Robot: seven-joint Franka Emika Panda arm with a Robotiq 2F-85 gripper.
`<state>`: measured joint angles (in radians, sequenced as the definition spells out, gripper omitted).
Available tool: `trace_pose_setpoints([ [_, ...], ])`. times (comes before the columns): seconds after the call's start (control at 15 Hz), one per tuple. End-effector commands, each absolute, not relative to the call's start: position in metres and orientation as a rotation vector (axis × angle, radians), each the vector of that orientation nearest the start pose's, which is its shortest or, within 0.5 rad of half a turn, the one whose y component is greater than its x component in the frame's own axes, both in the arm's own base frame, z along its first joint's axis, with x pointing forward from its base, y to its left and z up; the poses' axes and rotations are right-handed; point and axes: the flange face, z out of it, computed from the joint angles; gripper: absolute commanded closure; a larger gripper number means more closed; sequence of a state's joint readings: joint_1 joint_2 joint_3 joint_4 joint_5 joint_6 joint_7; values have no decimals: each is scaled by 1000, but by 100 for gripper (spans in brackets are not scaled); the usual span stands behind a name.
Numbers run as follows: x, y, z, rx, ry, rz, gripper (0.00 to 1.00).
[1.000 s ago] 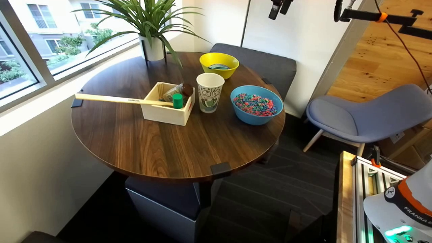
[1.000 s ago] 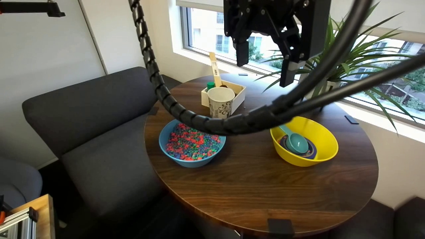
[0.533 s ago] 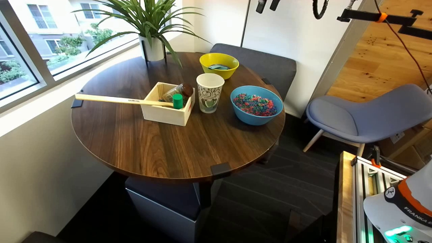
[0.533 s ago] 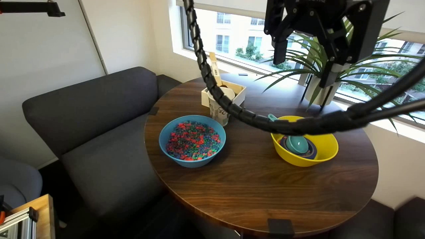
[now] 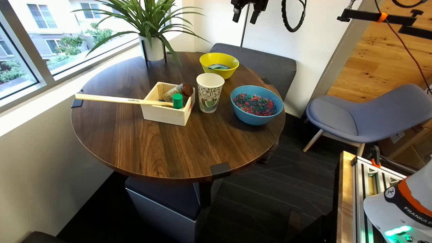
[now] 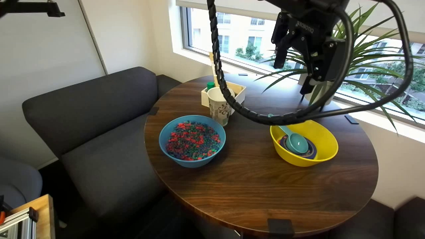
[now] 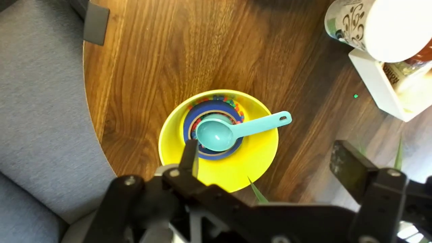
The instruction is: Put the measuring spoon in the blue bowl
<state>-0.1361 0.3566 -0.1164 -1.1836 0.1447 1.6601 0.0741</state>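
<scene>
The teal measuring spoon (image 7: 216,135) lies in the yellow bowl (image 7: 248,165) on a blue-rimmed round thing, its handle reaching over the rim. It also shows in an exterior view (image 6: 296,143), where a cable crosses near its handle. The blue bowl (image 5: 251,118) holds small red, green and blue pieces; it also shows in an exterior view (image 6: 189,164) and is out of the wrist view. My gripper (image 7: 266,148) is open and empty, above the table on the yellow bowl's side. It hangs high in both exterior views (image 5: 244,19) (image 6: 293,76).
A white paper cup (image 5: 207,101) stands between the blue bowl and a wooden box (image 5: 165,116) with bottles and a long wooden stick. A potted plant (image 5: 153,49) stands near the window, its leaves reaching toward my gripper. A black cable (image 6: 279,119) hangs from the arm.
My gripper has moved across toward the yellow bowl and plant side and has turned. Its cable has shifted with it. It stays open. The spoon and bowls have not moved.
</scene>
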Motion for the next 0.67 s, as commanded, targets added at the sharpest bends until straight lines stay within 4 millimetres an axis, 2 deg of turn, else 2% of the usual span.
trace_pose_setpoints([
  [0.0, 653, -139, 603, -3002, 488, -206, 0],
  [0.07, 652, -140, 607, -3002, 490, -213, 0],
  [0.2, 665, -135, 588, -2918, 708, -139, 0],
  [0.6, 700, -116, 540, -2727, 1120, -43, 0],
])
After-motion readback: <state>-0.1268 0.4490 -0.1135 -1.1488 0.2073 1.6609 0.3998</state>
